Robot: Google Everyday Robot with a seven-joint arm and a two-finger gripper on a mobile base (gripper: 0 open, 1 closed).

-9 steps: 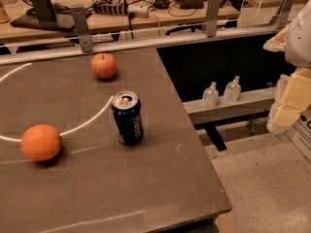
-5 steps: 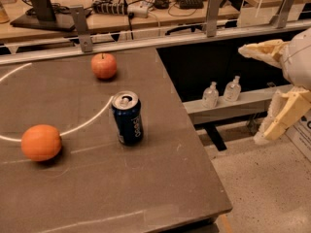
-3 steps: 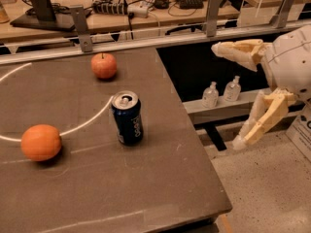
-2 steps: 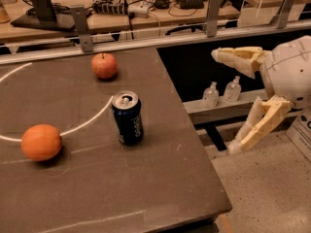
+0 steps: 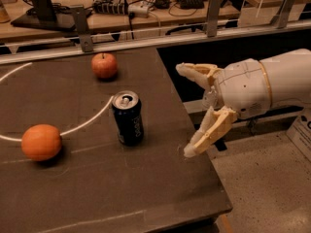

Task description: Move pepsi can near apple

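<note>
Pincer spread wide apart, holding nothing, at the worktop's right edge. Pepsi can upright near its left. Apple farther back-left, orange far left.

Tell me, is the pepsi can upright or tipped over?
Upright: the pepsi can stands on its base, silver top facing up. The gripper, open, is at the table edge, not touching the can.

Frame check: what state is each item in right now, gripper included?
pepsi can: upright on the table, ungrasped.
apple: resting stem up, apart from the can.
orange: resting at the table's left.
gripper: open, beside the table's right edge, holding nothing.
</note>
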